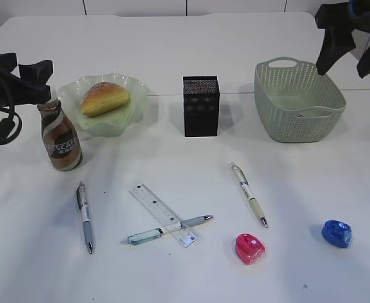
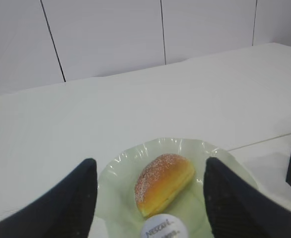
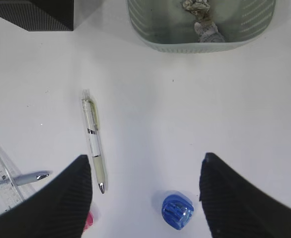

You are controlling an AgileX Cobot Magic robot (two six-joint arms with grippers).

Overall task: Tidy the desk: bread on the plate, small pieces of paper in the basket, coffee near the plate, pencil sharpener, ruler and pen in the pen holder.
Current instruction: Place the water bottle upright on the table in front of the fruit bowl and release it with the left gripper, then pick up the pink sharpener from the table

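Note:
The bread [image 1: 104, 98] lies on the pale green plate [image 1: 132, 84]. The brown coffee bottle [image 1: 60, 139] stands upright just left of the plate. My left gripper [image 1: 46, 81] hovers open over the bottle's top. In the left wrist view the white cap [image 2: 164, 228] sits between the spread fingers [image 2: 81, 198], apart from both. Small crumpled paper [image 3: 202, 20] lies in the green basket [image 1: 298, 72]. The black pen holder [image 1: 201, 106] stands mid-table. Three pens [image 1: 85, 218] [image 1: 166, 230] [image 1: 248, 192], a clear ruler [image 1: 163, 214], and pink [image 1: 249, 248] and blue [image 1: 337, 233] sharpeners lie in front. My right gripper [image 1: 346, 60] hangs open, high over the table in front of the basket.
In the right wrist view the blue sharpener [image 3: 177, 209] and one pen [image 3: 93, 146] lie far below the open right gripper [image 3: 144, 163]. The ruler rests across one pen. The table's back edge meets a white panelled wall.

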